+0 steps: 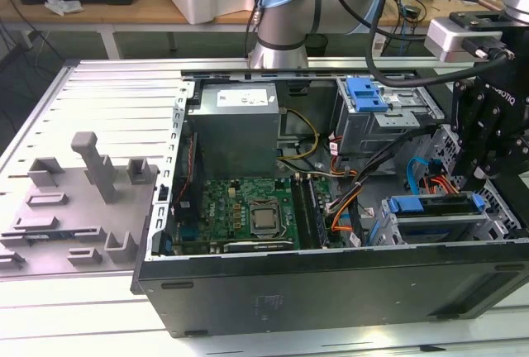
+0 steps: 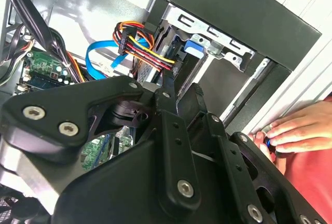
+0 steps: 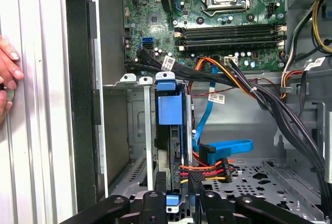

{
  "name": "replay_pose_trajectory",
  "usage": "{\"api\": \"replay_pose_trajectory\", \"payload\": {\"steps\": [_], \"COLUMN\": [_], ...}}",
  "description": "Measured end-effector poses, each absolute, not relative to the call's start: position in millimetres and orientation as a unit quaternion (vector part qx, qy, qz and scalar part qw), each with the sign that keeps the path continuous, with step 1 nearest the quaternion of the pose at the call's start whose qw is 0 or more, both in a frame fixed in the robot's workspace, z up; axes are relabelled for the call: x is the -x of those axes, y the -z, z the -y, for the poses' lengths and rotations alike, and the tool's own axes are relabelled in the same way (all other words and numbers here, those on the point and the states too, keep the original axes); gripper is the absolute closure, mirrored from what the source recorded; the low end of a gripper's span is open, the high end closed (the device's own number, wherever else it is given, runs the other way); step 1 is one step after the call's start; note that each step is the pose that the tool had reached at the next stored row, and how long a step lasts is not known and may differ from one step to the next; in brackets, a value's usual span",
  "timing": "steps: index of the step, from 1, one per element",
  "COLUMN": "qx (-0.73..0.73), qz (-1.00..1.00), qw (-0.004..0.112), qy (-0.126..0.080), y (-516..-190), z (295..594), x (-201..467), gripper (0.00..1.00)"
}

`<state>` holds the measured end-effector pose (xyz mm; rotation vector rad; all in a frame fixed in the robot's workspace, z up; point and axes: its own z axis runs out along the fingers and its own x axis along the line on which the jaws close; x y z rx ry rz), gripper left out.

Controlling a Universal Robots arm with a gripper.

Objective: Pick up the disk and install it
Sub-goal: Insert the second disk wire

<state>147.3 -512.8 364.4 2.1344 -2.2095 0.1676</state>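
Note:
The disk (image 1: pixel 430 206) lies on edge in the lower drive cage (image 1: pixel 388 233) at the front of the exterior view's right side, inside the open computer case (image 1: pixel 331 283). Its blue rail faces up. In the first wrist view the disk (image 3: pixel 168 115) runs away from me with its blue handle at the far end. My gripper (image 1: pixel 478 188) hangs over the disk's other end, and its black fingers (image 3: pixel 151 203) sit on either side of that end, part open. In the second wrist view the gripper (image 2: pixel 184 105) reaches down beside the cage (image 2: pixel 228 45).
A blue plastic bracket (image 1: pixel 368 92) sits on the upper grey cage. Orange, red and blue cables (image 3: pixel 218 162) crowd beside the disk. The motherboard (image 1: pixel 248 208) and power supply (image 1: pixel 235 126) are further left. A person's hands are beside the case. Grey fixtures (image 1: pixel 91 183) stand left.

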Motion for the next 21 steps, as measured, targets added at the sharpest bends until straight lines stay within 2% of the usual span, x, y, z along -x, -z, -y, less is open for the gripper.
{"api": "replay_pose_trajectory", "payload": {"steps": [5,6,8,21], "qx": [-0.693,-0.693,-0.693,-0.694], "qz": [0.718,0.717,0.717,0.716], "qw": [0.034,0.036,0.039,0.04], "qy": [-0.056,-0.058,-0.061,-0.063], "y": [-364.3,-364.4,-364.3,-364.3], "z": [501.5,488.9,482.2,481.9], "x": [-147.4,-147.4,-147.3,-130.1], "gripper": [0.69,0.69,0.69,0.69]}}
